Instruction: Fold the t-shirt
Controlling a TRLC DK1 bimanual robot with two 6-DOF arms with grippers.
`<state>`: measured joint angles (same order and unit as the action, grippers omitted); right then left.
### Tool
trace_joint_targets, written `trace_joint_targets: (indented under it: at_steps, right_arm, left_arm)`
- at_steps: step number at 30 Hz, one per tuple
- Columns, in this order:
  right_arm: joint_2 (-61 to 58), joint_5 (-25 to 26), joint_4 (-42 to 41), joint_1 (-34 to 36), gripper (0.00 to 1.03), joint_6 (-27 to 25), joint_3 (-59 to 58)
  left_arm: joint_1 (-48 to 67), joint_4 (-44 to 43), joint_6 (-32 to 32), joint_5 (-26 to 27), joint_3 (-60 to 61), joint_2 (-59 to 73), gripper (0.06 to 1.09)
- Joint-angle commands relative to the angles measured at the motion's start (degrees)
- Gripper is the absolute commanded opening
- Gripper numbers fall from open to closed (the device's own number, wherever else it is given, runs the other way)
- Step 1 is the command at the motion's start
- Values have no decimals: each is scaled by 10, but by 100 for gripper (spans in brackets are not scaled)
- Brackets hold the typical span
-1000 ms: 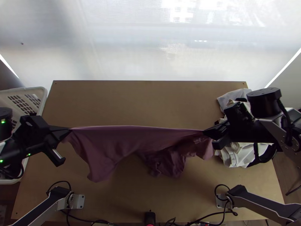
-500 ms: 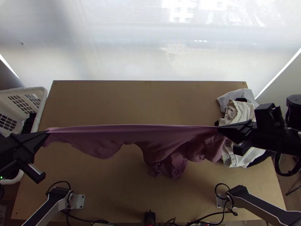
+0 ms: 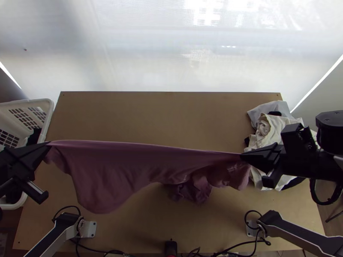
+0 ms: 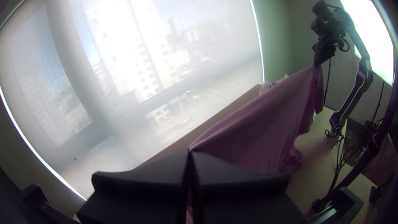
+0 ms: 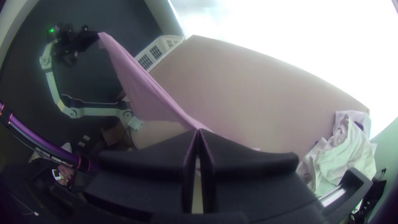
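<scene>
Table [image 3: 167, 120] under t-shirt [image 3: 107, 167] btwn L hand [image 3: 49, 143], R hand [image 3: 242, 156].

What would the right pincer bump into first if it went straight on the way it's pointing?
Probably the purple shirt: the right pincer grips it and points slantwise down, below its stretched edge. Past that, maybe air, then the table; its height is hard to tell.

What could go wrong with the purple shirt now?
The soft purple cloth t-shirt might slip out, because the black left hand and black right hand pinch it just at their tips. Its bunched part could land crumpled and make a messy fold. The right end hangs near the rumpled pile of white cloth clothes, so it might catch there.
</scene>
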<state>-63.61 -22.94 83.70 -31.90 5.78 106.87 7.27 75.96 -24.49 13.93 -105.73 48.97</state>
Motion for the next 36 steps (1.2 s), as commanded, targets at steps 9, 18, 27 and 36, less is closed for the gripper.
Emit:
trace_joint_targets:
  at_steps: [9,18,27,36]
  right_arm:
    - [-49,54,-13,18,3,-9,151]
    - [-12,19,-7,13,3,11,96]
    - [-17,23,-4,10,3,11,130]
    - [-9,4,-21,11,3,-2,-47]
  left_arm:
    - [-64,-146,98,0,1,15,10]
    - [-81,-158,160,-5,18,-42,10]
    - [-98,-142,146,-3,6,-75,10]
    - [-97,-104,165,45,193,-103,10]
